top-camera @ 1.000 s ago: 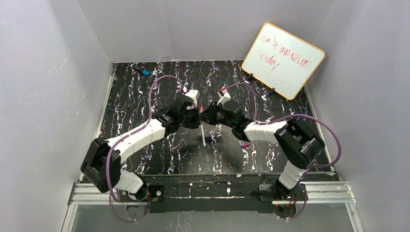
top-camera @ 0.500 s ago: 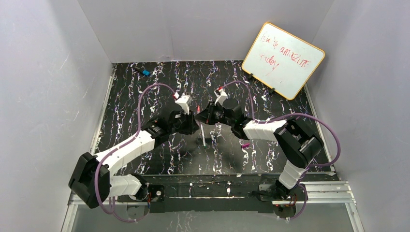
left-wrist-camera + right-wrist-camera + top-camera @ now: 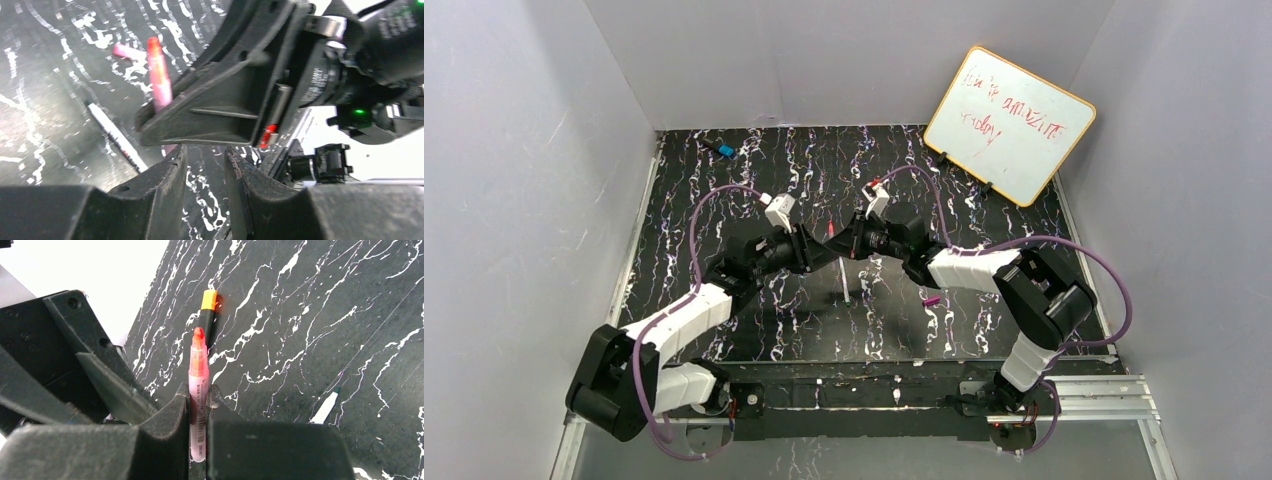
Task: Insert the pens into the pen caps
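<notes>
Right gripper [image 3: 199, 390]: jaws closed tight on the lower barrel of the pink pen [image 3: 198, 365], raised off the table [image 3: 684, 230] near its middle.
Pink pen: translucent pink barrel with a bare red-orange tip; the tip sticks out of the jaws toward the far side of the table.
Pink pen markings: a barcode and a line of small print along the barrel, too small to read.
Left gripper: jaws a narrow gap apart with nothing between them; it faces the right gripper and sits just beside it, not touching the pen.
White pen [image 3: 845, 280]: lies flat on the table on the near side of the two grippers. It has a dark tip, and any print on it is illegible.
Black marker with orange tip [image 3: 209, 315]: lies on the table beyond the pink pen's tip, as the right wrist view shows it.
Pale pink cap [image 3: 124, 50]: lies on the table apart from the white pen, untouched.
Magenta cap [image 3: 932, 299]: lies on the table beside the right forearm, well apart from the pink pen.
Black marker with a blue end [image 3: 721, 149]: lies at the far left corner of the table.
Whiteboard [image 3: 1009, 125]: yellow-framed and propped at the far right. It carries two lines of loose red handwriting that cannot be read with certainty.
Table surface: black with white marbled streaks.
</notes>
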Robot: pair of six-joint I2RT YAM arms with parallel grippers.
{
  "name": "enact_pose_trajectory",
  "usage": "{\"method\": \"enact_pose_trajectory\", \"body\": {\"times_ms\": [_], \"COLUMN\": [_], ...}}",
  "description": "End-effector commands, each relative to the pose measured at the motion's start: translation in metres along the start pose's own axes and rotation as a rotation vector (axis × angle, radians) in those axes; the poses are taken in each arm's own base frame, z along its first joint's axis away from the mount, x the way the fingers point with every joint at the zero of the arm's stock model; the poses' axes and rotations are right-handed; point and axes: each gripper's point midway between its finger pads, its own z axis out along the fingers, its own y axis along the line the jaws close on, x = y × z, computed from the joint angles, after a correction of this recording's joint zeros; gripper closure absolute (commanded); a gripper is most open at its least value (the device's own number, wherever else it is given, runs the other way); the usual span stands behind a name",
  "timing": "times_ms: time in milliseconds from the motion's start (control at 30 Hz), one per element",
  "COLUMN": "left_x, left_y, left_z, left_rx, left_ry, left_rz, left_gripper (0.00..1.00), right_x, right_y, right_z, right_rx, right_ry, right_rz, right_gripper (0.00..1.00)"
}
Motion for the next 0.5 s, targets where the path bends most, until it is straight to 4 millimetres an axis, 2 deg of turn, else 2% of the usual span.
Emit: {"method": "enact_pose_trajectory", "body": {"times_ms": [0, 167, 467], "left_x": [-0.005, 0.000, 0.028], "left_y": [-0.037, -0.038, -0.008], "left_z": [-0.002, -0.003, -0.012], "left_rx": [0.205, 0.219, 0.098], "left_ry": [-0.010, 0.011, 0.069], "left_rz": [0.006, 0.006, 0.027], "left_gripper": [0.67, 0.66, 0.66], "right_x": [-0.031, -0.032, -0.037], "right_y": [0.035, 0.037, 0.038], "right_z": [-0.003, -0.002, -0.005], "right_rx": [-0.095, -0.103, -0.093], "right_ry": [-0.066, -0.068, -0.083], "right_rz": [-0.068, -0.070, -0.085], "right_gripper": [0.99, 0.99, 0.99]}}
